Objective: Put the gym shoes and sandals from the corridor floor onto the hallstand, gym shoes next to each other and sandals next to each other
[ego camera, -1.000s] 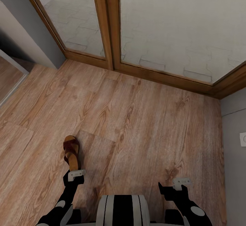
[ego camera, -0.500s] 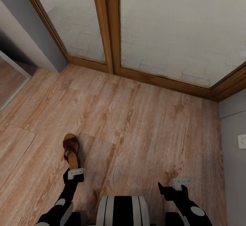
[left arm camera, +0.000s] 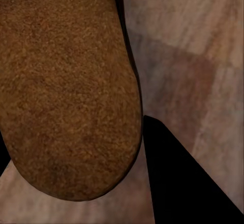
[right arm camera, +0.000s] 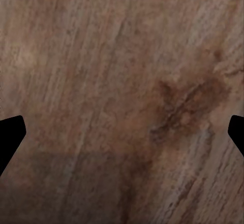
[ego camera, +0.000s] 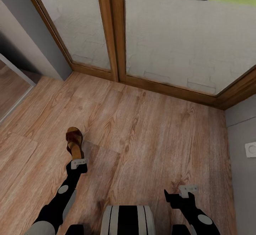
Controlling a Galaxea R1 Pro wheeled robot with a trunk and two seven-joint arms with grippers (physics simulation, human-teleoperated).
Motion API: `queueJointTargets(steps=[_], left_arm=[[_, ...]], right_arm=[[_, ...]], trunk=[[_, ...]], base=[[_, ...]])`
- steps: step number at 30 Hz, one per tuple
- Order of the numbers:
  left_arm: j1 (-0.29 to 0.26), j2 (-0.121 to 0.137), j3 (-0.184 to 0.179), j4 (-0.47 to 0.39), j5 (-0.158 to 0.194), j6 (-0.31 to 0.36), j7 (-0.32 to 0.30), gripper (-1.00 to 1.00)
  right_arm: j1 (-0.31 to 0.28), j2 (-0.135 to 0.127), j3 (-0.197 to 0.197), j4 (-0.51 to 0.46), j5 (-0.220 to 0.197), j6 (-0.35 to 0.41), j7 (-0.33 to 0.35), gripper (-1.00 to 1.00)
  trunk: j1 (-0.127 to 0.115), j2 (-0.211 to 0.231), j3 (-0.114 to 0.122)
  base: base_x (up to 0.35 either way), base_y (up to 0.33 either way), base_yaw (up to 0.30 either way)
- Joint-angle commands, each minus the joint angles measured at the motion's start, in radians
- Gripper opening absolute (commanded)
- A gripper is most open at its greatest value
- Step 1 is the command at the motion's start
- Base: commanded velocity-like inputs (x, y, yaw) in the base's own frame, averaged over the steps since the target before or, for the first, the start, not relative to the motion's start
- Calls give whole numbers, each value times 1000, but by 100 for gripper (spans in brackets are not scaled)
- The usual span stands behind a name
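One dark brown sandal (ego camera: 74,141) with a tan footbed hangs over the wood-plank corridor floor (ego camera: 153,132), toe pointing away from me. My left gripper (ego camera: 79,163) is shut on its heel end. In the left wrist view the sandal's tan heel (left arm camera: 66,82) looms close, with one dark finger (left arm camera: 188,183) beside it. My right gripper (ego camera: 188,189) hovers open over bare floor at the lower right; its two fingertips sit far apart in the right wrist view (right arm camera: 122,137). The other sandal, the gym shoes and the hallstand are out of view.
Tall glass doors in wooden frames (ego camera: 117,32) close off the far side. A grey wall (ego camera: 21,32) and a framed panel (ego camera: 14,86) stand at the left. A grey wall with a white socket (ego camera: 251,149) bounds the right. My trunk (ego camera: 128,219) shows at the bottom.
The left arm has stretched forward and carried the sandal with it, away from me. The camera has tilted up, showing more of the outside. The right gripper has stayed put.
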Motion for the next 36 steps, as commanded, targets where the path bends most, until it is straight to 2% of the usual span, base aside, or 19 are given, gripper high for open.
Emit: queueJointTargets(steps=[1,5,8,12,15,21,36], left_arm=[[0,0,0,-20,-3,43,1,-100],[0,0,-1,-103,-3,169,0,-100],[1,0,-2,-210,-4,280,-1,-100],[2,0,-4,-321,-5,366,-1,-100],[3,-1,-6,-358,-5,417,-2,-100],[3,-5,-9,-392,-3,473,-4,-100],[5,-9,-12,-391,-1,484,-4,-100]], right_arm=[[0,0,1,-1,0,5,0,100],[0,0,0,-2,1,5,0,100],[0,0,-2,-4,1,5,0,100],[0,0,0,-6,1,6,-1,100],[0,0,2,-6,1,6,-1,100],[0,0,2,-6,1,6,-1,100],[1,1,0,-6,1,6,-6,100]], trunk=[[0,0,0],[0,0,0],[0,0,0],[0,0,0],[-1,0,7],[-4,2,33],[-10,5,114]], base=[[0,0,0],[0,0,0],[0,0,0],[0,0,0],[0,0,0],[0,0,0],[0,0,0]])
